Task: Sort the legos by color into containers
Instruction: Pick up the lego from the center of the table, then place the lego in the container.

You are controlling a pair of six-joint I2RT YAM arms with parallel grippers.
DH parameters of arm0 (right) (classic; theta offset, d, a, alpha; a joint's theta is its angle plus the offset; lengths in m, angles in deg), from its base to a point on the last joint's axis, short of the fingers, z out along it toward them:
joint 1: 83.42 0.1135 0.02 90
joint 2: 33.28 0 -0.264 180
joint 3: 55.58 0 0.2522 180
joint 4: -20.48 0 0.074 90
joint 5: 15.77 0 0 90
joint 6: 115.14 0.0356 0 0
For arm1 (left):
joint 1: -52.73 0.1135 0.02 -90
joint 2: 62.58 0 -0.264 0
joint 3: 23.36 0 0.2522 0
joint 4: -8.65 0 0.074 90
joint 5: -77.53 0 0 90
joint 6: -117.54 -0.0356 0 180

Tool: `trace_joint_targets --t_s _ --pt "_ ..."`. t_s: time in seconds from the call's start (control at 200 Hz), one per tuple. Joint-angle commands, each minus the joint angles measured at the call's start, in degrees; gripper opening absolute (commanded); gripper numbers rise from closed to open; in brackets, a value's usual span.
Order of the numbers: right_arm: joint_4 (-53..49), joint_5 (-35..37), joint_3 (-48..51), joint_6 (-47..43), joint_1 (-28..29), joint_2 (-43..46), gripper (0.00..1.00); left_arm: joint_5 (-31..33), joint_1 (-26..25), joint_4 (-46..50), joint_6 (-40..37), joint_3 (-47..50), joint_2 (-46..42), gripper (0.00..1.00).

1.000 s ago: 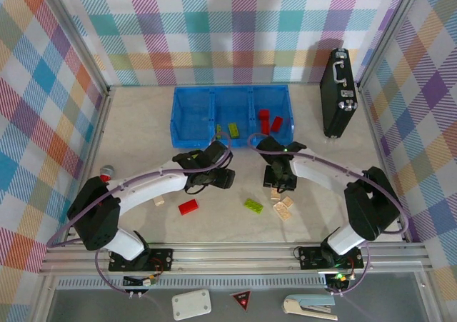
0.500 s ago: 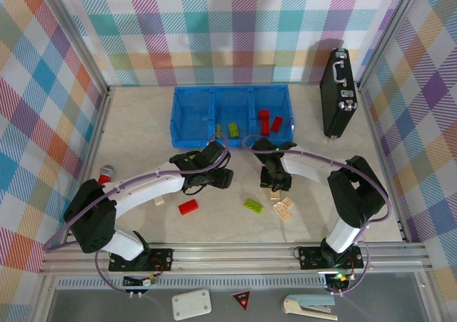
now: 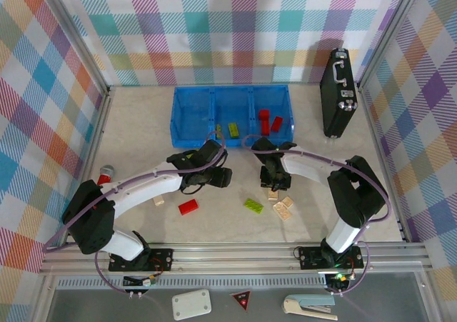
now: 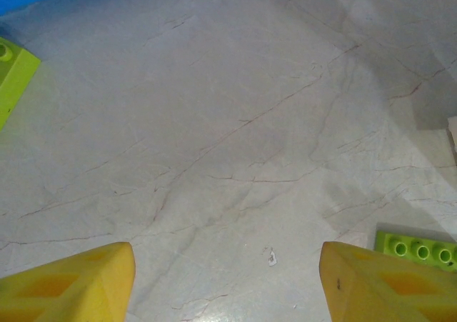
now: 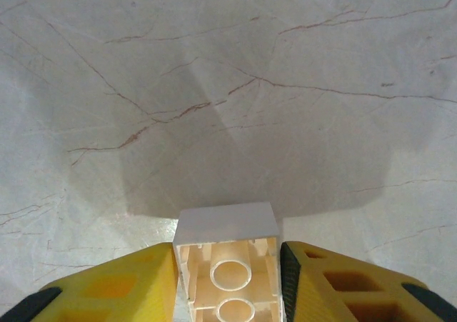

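From the top view, far left: a small beige brick (image 3: 159, 201) lies on the table (image 3: 136, 136) beside the left arm, and a red brick (image 3: 188, 206) sits just right of it. The left gripper (image 3: 220, 177) is above bare table, just in front of the blue bin (image 3: 187, 138). On the left wrist cam its yellow fingers (image 4: 71, 279) are spread wide with nothing between them. That cam also shows a lime brick (image 4: 418, 249) close to the right finger and a second lime brick (image 4: 11, 72) at the frame's left edge, below a strip of blue. I can't tell whether that one is in or out of the bin. Bin contents: I see no bricks in the left compartment (image 3: 193, 113). The middle compartment (image 3: 230, 102) holds two lime bricks (image 3: 233, 129) and the right compartment (image 3: 280, 102) holds three red bricks (image 3: 263, 117). On the table ahead of the bin, a lime brick (image 3: 253, 205) lies between the arms. The right gripper (image 3: 275, 186) is pinching a beige brick (image 5: 228, 265) between its yellow fingers (image 5: 343, 286), with the hollow underside toward the wrist cam. I can't tell if it's off the table. Two more beige bricks (image 3: 284, 206) lie side by side just right of it. A black case (image 3: 338, 92) stands far right, well apart from the bricks.
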Motion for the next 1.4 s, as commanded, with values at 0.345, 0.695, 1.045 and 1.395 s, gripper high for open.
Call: trace_joint_targets --t_s 0.345,0.695,1.045,1.395 --pt "1.6 -0.6 0.8 -3.6 -0.5 4.5 0.33 -9.3 2.4 -7.1 0.5 3.7 -6.0 0.69" --pt "10.8 -9.6 3.0 -14.8 -0.4 25.3 0.27 -28.3 3.1 -22.6 -2.8 7.6 -13.7 0.77" --pt "26.2 -28.9 6.8 -25.9 -0.4 41.6 0.22 -46.5 3.1 -31.7 -4.3 7.9 -17.8 0.78" --pt "29.4 -31.9 6.1 -20.0 -0.4 41.8 0.19 -52.7 2.8 -34.5 -1.6 5.1 -14.0 0.74"
